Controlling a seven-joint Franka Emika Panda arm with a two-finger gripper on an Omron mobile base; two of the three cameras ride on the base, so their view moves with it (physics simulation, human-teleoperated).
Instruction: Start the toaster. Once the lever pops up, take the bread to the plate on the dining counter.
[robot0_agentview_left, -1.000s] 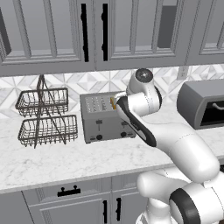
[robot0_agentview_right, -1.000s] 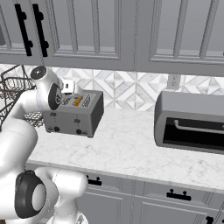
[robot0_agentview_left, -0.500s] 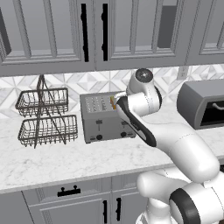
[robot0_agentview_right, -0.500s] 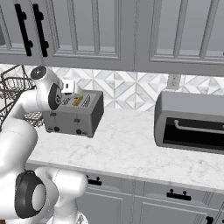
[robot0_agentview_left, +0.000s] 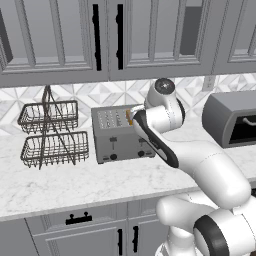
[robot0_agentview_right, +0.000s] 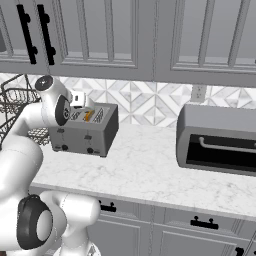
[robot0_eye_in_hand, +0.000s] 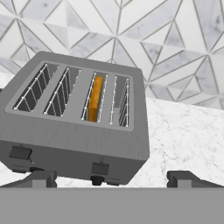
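The grey four-slot toaster (robot0_agentview_left: 120, 136) (robot0_agentview_right: 87, 132) (robot0_eye_in_hand: 78, 140) stands on the marble worktop against the tiled wall. The bread (robot0_eye_in_hand: 95, 98) (robot0_agentview_right: 88, 116) sits edge-on in the third slot from the left in the hand view, an orange strip sunk between the wires. Two small levers (robot0_eye_in_hand: 99, 168) and dark knobs show on the toaster's front. My gripper (robot0_eye_in_hand: 111, 178) (robot0_agentview_right: 80, 103) hovers just above and in front of the toaster, open, with nothing between its fingers. The plate and the dining counter are out of view.
A two-tier wire basket rack (robot0_agentview_left: 50, 132) stands left of the toaster. A larger dark-grey rounded appliance (robot0_agentview_left: 232, 117) (robot0_agentview_right: 217, 137) sits to the right. Grey wall cabinets (robot0_agentview_left: 100, 35) hang low overhead. Bare worktop (robot0_agentview_right: 145, 170) lies between the toaster and that appliance.
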